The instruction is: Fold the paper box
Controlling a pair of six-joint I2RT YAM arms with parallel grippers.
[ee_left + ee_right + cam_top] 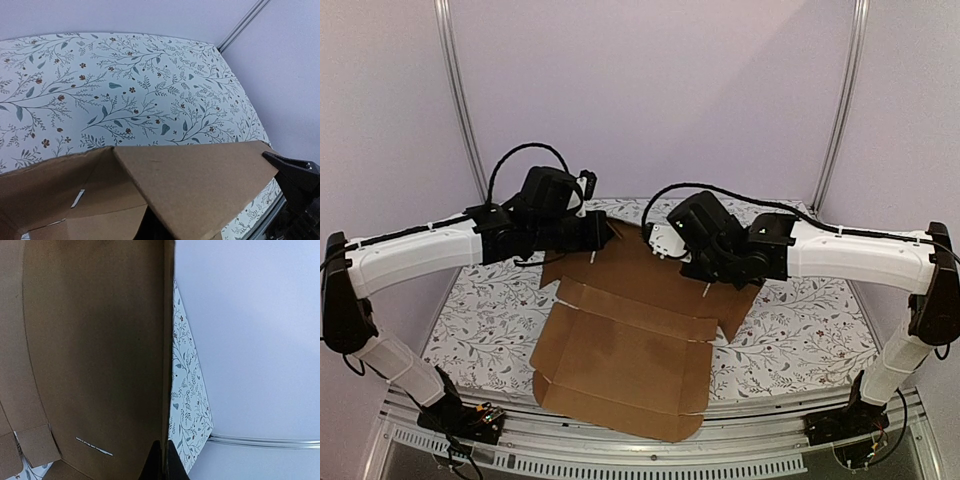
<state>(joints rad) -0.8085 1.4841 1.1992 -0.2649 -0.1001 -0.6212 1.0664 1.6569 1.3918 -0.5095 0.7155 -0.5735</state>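
- Top view only: the paper box (620,350) lies on the desk (790,320) with its rear flap raised.
- The right wrist view shows the right gripper (163,455) pinching the flap's edge.
- The left gripper (604,233) is pressed together at the box's rear corner.

I have both arms raised and reaching inward. The left arm (415,250) arcs up from its base, and its white link runs level toward the middle. The right arm (865,255) mirrors it from the other side. The 2 black wrists face each other and sit close together but apart. The left gripper (608,232) is pinched tight on a raised edge of the paper box (620,350). Cardboard hides its fingers in its own wrist view. Just right of it, the right gripper (658,240) is also fully closed. Its dark fingertips (156,466) press together with the sheet's edge running straight between them.
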